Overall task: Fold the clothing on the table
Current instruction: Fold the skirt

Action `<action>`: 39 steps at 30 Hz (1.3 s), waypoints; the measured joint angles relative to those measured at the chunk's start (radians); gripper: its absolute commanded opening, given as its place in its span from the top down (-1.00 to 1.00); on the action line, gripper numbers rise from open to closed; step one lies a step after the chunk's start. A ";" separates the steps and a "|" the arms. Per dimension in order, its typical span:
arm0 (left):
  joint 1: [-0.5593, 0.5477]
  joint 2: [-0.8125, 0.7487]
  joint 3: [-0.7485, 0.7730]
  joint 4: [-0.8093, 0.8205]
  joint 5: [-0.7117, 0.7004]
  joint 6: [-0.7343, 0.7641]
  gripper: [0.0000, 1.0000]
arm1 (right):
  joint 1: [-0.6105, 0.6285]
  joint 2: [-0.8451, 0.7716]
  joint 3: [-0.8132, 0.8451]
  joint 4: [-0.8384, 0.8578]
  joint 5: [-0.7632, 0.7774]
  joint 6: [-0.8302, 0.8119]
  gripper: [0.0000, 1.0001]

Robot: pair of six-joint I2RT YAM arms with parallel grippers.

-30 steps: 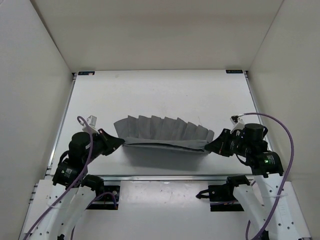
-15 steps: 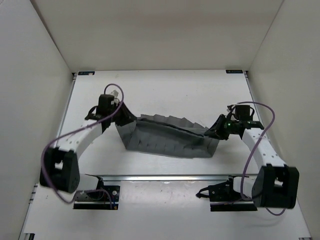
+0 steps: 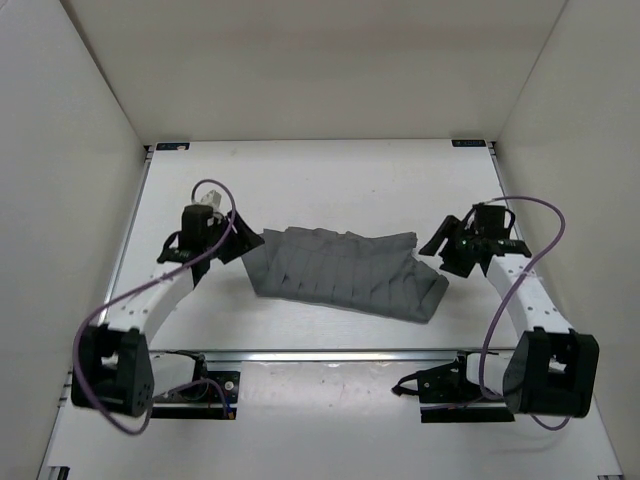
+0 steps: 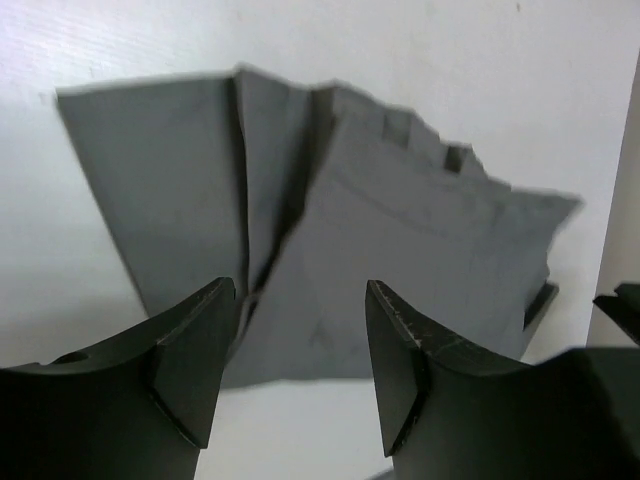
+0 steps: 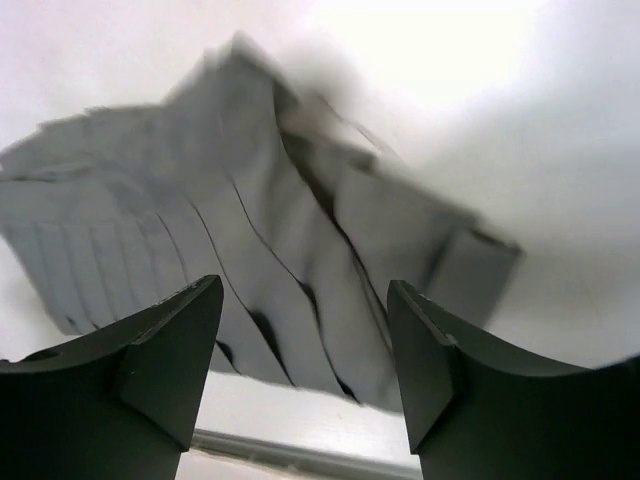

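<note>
While amid white walls, table under clothing.

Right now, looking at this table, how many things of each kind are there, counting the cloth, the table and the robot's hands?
Dark grey pleated clothing: 1
White table: 1
Robot hands: 2, the left hand and the right hand, both open and holding nothing
Total: 4

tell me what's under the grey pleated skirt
The pleated skirt lies on the white table, doubled over, so its upper layer covers a lower one. Only tabletop shows around its edges; anything beneath the cloth is covered.
</note>
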 measured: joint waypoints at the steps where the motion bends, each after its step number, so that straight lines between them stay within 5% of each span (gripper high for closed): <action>1: -0.012 -0.058 -0.039 -0.012 -0.004 -0.001 -0.30 | 0.000 -0.029 -0.020 -0.020 0.019 -0.001 -0.31; 7: -0.050 -0.277 -0.257 -0.062 -0.046 -0.014 -0.31 | 0.005 -0.184 -0.117 -0.113 0.070 0.020 -0.31; 18: -0.117 -0.235 -0.399 0.012 -0.098 -0.102 -0.39 | 0.085 -0.298 -0.233 -0.190 0.104 0.089 -0.32; 21: -0.148 -0.165 -0.389 0.083 -0.112 -0.128 -0.16 | 0.104 -0.306 -0.246 -0.187 0.107 0.108 -0.33; 24: -0.172 -0.100 -0.377 0.138 -0.133 -0.145 0.82 | 0.110 -0.306 -0.263 -0.183 0.109 0.126 -0.34; 25: -0.176 -0.084 -0.377 0.151 -0.138 -0.151 1.00 | 0.111 -0.307 -0.272 -0.181 0.109 0.133 -0.33; 39: -0.142 -0.299 -0.491 0.135 -0.217 -0.190 1.00 | 0.148 -0.285 -0.369 -0.112 0.118 0.187 -0.29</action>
